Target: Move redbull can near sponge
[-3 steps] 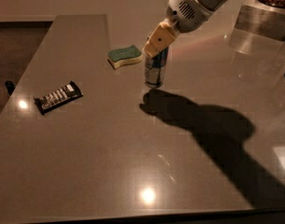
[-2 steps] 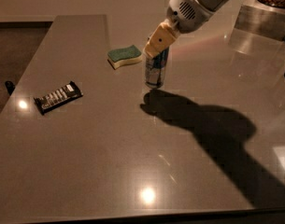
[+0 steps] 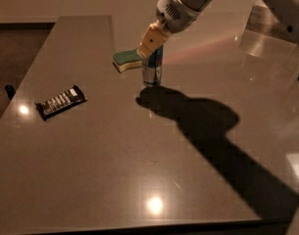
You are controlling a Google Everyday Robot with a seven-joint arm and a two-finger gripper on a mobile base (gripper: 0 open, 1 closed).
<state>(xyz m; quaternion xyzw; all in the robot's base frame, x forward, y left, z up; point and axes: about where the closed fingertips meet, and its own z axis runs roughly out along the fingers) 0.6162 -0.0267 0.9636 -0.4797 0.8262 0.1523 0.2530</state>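
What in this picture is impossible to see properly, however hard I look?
All in the camera view:
- redbull can: its top is hidden behind the gripper holding it.
- sponge: its right end sits behind the gripper and can, so whether it touches the can cannot be told.
- snack-bar wrapper: its print is too small to read.
- robot arm: cut off by the top edge.

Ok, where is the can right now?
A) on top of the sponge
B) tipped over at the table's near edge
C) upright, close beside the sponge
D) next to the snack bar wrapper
C: the can is held upright just above the table close beside the sponge, with the hand at its top; the snack bar wrapper lies well away from both.
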